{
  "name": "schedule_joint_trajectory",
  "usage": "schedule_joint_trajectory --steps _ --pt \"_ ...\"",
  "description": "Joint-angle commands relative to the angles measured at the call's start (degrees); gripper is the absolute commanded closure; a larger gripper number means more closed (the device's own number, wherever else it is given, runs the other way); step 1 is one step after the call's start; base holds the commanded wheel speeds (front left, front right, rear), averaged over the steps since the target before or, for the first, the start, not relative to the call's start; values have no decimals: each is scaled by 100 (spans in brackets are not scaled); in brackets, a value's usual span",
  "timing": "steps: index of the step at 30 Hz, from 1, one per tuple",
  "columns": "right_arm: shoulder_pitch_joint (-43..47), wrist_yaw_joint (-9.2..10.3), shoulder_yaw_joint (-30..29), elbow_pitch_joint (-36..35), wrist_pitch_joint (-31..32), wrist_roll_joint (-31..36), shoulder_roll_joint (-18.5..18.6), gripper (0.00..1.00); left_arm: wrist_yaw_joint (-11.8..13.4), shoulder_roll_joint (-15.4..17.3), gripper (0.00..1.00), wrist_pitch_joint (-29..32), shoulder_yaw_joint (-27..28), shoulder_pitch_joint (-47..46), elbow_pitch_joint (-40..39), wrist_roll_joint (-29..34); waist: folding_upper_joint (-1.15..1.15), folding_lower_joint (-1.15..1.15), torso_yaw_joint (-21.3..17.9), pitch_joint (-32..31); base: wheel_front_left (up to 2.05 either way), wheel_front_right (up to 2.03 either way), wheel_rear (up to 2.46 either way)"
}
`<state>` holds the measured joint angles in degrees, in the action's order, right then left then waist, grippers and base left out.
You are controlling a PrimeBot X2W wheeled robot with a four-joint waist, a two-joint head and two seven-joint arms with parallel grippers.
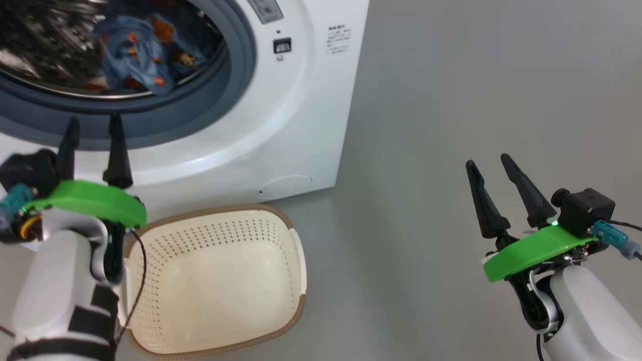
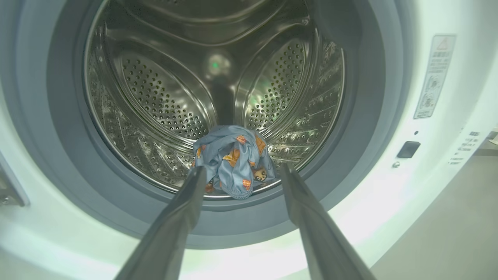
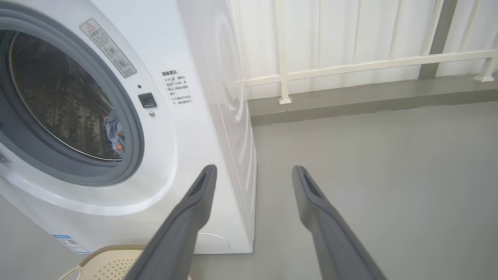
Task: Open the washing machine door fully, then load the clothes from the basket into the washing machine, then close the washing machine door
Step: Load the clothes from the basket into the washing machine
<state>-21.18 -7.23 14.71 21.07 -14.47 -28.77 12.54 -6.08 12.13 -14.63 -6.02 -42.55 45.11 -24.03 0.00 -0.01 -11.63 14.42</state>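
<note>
The white washing machine stands with its drum mouth uncovered; its door is out of view. Light blue clothes with orange prints lie at the drum's front lip, also seen as clothes and clothes. The cream basket sits on the floor in front of the machine with nothing in it. My left gripper is open, fingers pointing at the grey seal just below the drum mouth, nothing between them. My right gripper hangs open over bare floor to the right of the machine.
Grey floor spreads to the right of the machine. A white railing and a low kerb run along the far wall behind it. The basket's rim lies near the machine's lower front corner.
</note>
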Motion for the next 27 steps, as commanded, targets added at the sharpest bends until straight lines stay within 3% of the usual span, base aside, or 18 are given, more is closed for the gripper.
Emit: schedule_joint_trajectory --steps 1,13,27 --pt "113 -25 88 -111 -53 -51 69 0 -21 176 0 -36 189 172 -300 107 0 1 276 -352 0 0 0" --pt "358 -25 117 -121 -53 -77 155 0 -56 11 0 -37 611 1696 -1456 211 0 1 519 -837 0 0 0" --pt "515 -25 70 -224 -53 -78 249 0 74 -229 0 -37 898 2795 -2275 47 0 1 629 -1079 0 0 0"
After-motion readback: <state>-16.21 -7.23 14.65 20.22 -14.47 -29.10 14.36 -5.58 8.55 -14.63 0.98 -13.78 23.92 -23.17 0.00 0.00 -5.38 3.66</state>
